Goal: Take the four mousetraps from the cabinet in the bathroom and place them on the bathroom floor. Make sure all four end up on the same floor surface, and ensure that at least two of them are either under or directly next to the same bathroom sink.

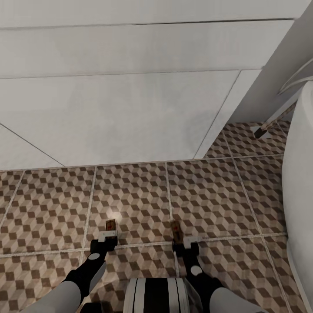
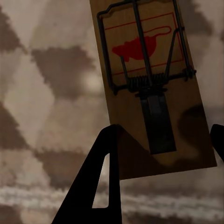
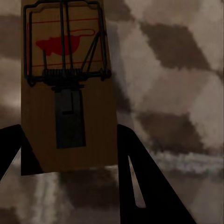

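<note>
Holding: one mousetrap is clamped in each gripper, low over the floor.
Left gripper [image 1: 109, 238]: its fingers are closed on the near end of the left trap [image 2: 149, 84], one at each long edge, as seen in the left wrist view.
Right gripper [image 1: 181, 243]: it is closed the same way on the right trap [image 3: 67, 88], with the near end pinched between the dark fingers.
Traps: both boards are seen pointing away from the robot, wire bar and spring forward, bait plate toward the robot; whether they touch the tiles cannot be told.
Handling: the boards are judged light, stiff and thin. The long edges of the near end are the safe hold, and the wire bar and spring are best avoided.
Floor [image 1: 208, 195]: cube-pattern tiles with pale grout lie beneath both traps.
Sink [image 1: 108, 113]: the white unit stands just ahead, so a release here is judged to leave both traps near it.
Tub [image 1: 300, 174]: a curved white wall is seen at the right.
</note>
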Motion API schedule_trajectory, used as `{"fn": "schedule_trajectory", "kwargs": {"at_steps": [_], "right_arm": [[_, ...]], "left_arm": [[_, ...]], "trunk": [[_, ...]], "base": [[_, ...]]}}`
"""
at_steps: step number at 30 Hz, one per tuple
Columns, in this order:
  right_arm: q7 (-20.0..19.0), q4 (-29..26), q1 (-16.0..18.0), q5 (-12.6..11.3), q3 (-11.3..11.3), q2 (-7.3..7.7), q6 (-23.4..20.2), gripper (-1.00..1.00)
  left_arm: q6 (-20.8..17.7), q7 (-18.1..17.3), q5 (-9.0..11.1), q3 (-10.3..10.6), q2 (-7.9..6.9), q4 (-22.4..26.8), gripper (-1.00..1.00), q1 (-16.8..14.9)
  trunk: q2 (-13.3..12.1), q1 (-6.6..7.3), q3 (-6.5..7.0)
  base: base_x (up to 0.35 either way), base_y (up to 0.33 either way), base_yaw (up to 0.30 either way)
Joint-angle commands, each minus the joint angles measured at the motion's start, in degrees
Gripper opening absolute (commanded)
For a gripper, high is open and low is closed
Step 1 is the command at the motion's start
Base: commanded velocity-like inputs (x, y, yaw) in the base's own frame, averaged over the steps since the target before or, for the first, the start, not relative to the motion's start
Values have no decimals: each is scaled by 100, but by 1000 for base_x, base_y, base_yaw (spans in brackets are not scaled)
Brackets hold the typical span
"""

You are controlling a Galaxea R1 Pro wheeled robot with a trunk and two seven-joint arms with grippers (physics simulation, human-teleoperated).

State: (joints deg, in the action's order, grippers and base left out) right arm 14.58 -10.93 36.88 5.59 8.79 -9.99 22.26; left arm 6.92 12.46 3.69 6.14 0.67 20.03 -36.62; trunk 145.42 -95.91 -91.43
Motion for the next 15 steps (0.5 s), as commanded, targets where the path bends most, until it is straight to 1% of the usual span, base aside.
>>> {"fn": "schedule_trajectory", "kwargs": {"at_steps": [1, 3, 4, 6, 8, 10, 13, 15], "right_arm": [[83, -48, 3, 60, 26, 0, -2, -100], [104, -198, 0, 81, 24, 0, -5, -100], [176, -296, -2, 88, 19, 0, -8, -100], [373, -382, -2, 70, 18, 0, -17, -100], [695, -455, -1, 58, 19, 0, -47, -100], [926, -495, -1, 53, 23, 0, -95, -100], [1119, -533, -2, 49, 25, 0, -214, -100], [1148, -542, -3, 47, 25, 0, -246, -100]], "left_arm": [[20, 44, 44, 42, -5, -8, -100, -3], [20, 42, 44, 43, -5, -8, -100, -3], [20, 40, 44, 44, -5, -8, -100, -3], [20, 38, 44, 40, -5, -8, -100, -3], [20, 37, 40, 38, 0, -8, -100, -3], [20, 37, 38, 37, 1, -8, -100, -3], [20, 37, 36, 36, 3, -3, -100, -3], [20, 37, 36, 36, 3, -1, -100, -3]], "trunk": [[1, 1, -3], [1, 1, -3], [1, 1, -3], [1, 1, -3], [1, 1, -3], [1, 1, -3], [1, 1, -3], [1, 1, -5]], "base": [[0, 0, 0], [0, 0, 0], [0, 0, 0], [0, 0, 0], [0, 0, 0], [0, 0, 0], [0, 0, 9], [0, 0, 75]]}}
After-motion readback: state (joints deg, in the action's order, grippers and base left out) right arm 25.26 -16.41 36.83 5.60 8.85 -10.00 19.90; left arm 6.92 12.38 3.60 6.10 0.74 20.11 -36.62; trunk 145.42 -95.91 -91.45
